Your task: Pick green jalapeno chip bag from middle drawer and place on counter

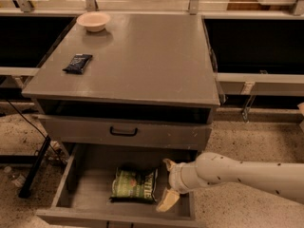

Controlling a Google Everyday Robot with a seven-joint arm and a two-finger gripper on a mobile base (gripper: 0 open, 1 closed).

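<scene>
The green jalapeno chip bag [134, 185] lies flat on the grey floor of the open middle drawer [90, 194], near its middle. My gripper [167, 182] reaches into the drawer from the right on a white arm. It is open, with one pale finger [167, 200] low near the drawer front and the other finger [169, 164] further back. It sits just right of the bag's edge, holding nothing. The counter [142, 56] is the grey cabinet top above.
A pale bowl [93, 21] stands at the counter's back left. A dark navy packet [78, 63] lies near the counter's left edge. A shut upper drawer front with a black handle [123, 132] sits above the open drawer. A black cable and stand leg [33, 167] are at the left.
</scene>
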